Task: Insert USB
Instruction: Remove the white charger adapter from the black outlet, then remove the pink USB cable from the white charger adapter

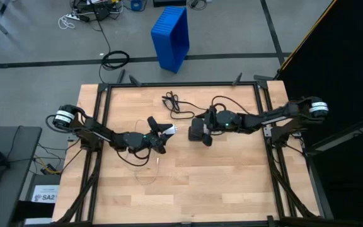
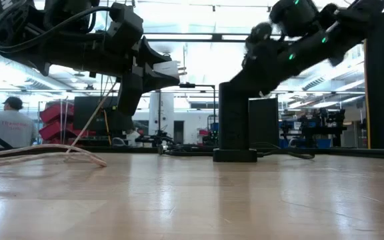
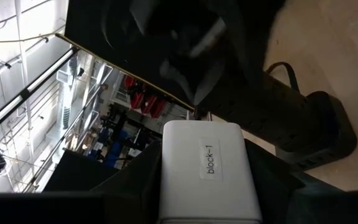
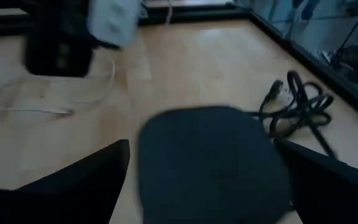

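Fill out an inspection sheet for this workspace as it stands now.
Surface: wooden table, bare at the near side.
Job's things: white block labelled block-1; black power tower standing upright.
Clutter: nothing seen.
Grippers: left pincer shut on the white block, held above the table; right pincer open around the tower's top.
Cables: thin white cable looped on the table; black cord coiled behind the tower.
Surroundings: blue crate on the floor; person in the background.

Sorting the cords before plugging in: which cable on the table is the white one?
The thin white cable looped below the left end effector, near the left side. The black cable is bundled near the far edge, by the right arm.
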### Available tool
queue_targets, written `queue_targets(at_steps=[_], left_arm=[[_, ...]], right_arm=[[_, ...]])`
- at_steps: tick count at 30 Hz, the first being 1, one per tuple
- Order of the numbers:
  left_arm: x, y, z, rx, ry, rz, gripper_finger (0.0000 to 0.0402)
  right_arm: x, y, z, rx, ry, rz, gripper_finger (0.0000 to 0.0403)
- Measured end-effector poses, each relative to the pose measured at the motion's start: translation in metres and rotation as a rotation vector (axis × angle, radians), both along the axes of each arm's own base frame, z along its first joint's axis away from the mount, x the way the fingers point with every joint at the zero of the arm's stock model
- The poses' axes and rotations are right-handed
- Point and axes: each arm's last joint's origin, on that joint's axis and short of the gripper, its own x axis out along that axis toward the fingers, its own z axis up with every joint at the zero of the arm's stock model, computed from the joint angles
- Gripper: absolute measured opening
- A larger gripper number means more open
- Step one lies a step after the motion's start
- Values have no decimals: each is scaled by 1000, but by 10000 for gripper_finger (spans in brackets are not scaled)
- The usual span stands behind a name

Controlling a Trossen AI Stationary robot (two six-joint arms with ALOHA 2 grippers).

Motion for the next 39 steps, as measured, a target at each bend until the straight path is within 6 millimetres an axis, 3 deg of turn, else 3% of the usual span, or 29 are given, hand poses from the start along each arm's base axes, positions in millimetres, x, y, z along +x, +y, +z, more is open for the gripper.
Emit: queue_targets(at_steps=[6,15,29,39], left_arm=[[4,-4,3,-28,-19,-123,154],[22,-12,16,-18,20,-179,154],[26,-12,12,-5,65,-109,154],[25,-18,15,44,63,-79,154]], right_arm=[[-2,9,22,96,-168,-1,345],[30,22,3,159,-374,126,345],[71,24,-3,210,-321,168,343],[72,24,-4,208,-302,163,308]])
